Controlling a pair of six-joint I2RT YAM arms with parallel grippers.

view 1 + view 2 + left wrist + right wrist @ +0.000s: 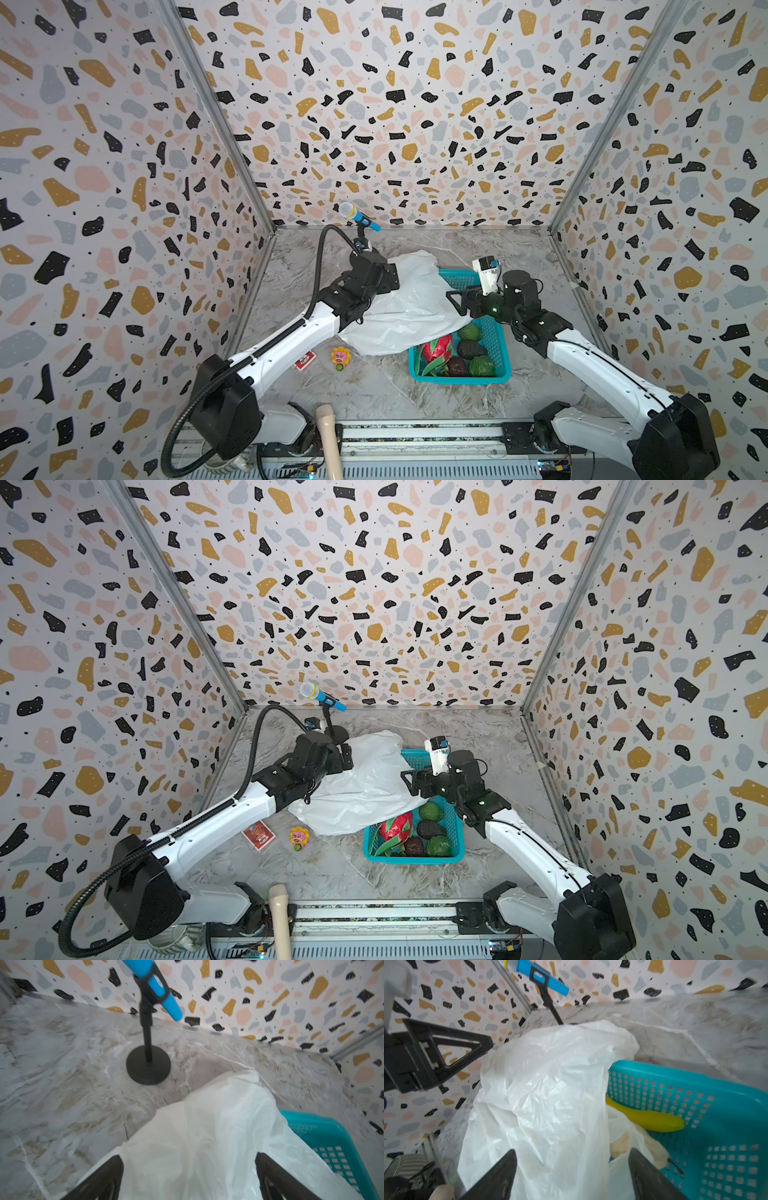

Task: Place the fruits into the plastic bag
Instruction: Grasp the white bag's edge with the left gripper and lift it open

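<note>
- Here, the bag (409,305) lies crumpled on the counter (374,395), draped over the basket (457,379).
- Fruits (471,349) sit in the basket, banana (652,1120) too.
- Left fingers (99,1178) are spread wide, bag between them.
- Right fingers (496,1176) are apart, straddling the bag.

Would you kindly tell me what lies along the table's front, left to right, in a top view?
In order: red card pack, sunflower toy, dragon fruit, dark brown fruit, bumpy green fruit, the three fruits inside the teal basket.
</note>
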